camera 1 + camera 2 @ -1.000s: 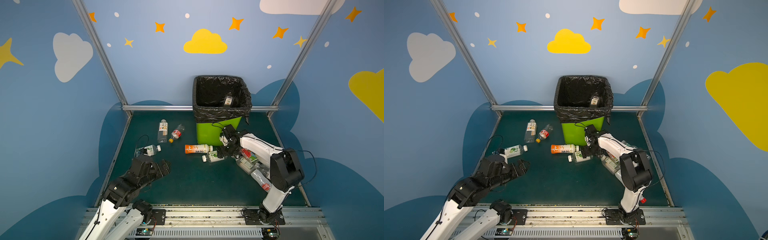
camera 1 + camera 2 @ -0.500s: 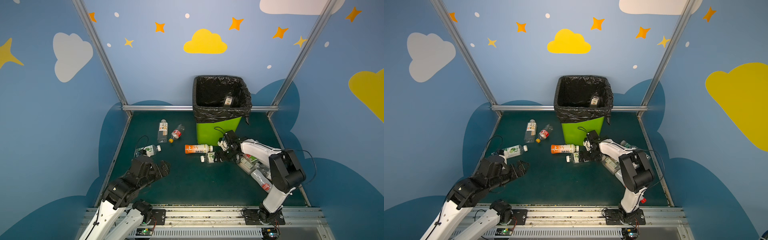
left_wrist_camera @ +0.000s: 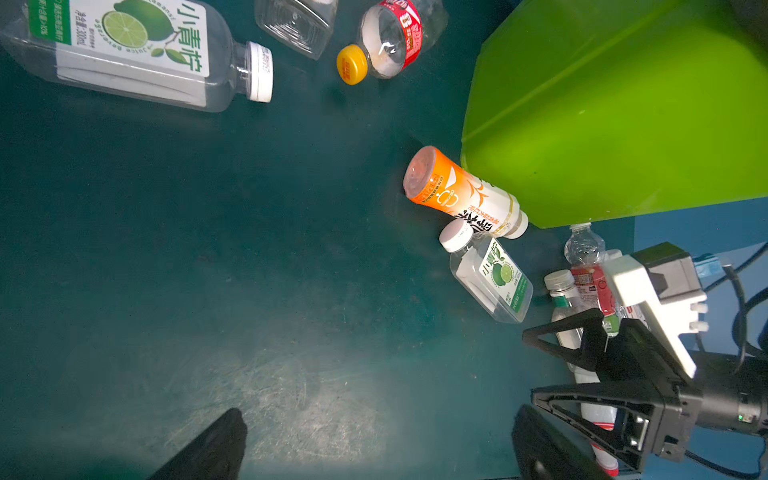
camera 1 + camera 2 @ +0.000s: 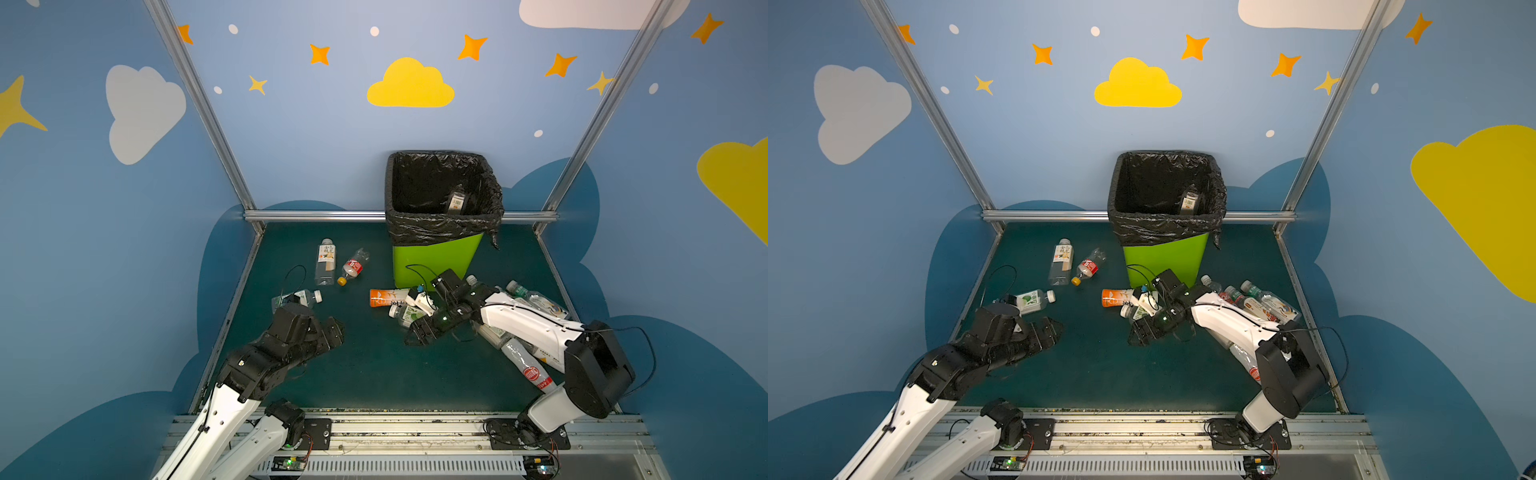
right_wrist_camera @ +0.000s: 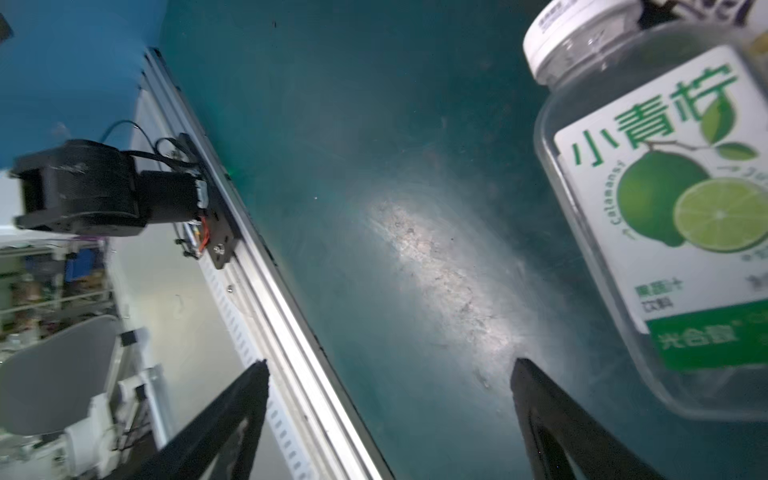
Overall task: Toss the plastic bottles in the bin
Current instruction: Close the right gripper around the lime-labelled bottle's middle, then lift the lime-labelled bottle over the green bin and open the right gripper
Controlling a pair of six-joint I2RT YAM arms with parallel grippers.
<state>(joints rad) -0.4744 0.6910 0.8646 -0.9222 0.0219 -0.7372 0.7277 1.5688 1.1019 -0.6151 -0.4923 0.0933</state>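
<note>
1. Of the right gripper (image 5: pixel 390 365), the right wrist view shows only the finger tips. The lime-label bottle (image 5: pixel 685 208) beside them runs off the frame edge, and whether a finger touches it cannot be told.
2. The right gripper's jaws stand wide apart with nothing between them, low over the green mat (image 5: pixel 415 166). The lime-label bottle lies just outside one finger.
3. The left gripper (image 4: pixel 332 328) is likewise spread wide and empty, above bare mat.
4. The right arm (image 4: pixel 523 324) covers part of a heap of bottles (image 4: pixel 540 301) on the mat's right side, so their number is unclear.
5. An orange bottle (image 4: pixel 384 297) lies at the foot of the bin (image 4: pixel 432 262), just beside the lime-label bottle's cap.
6. The bin stands at the back of the mat. Inside, one bottle (image 4: pixel 456 201) shows only in part against the black bag (image 4: pixel 440 226).
</note>
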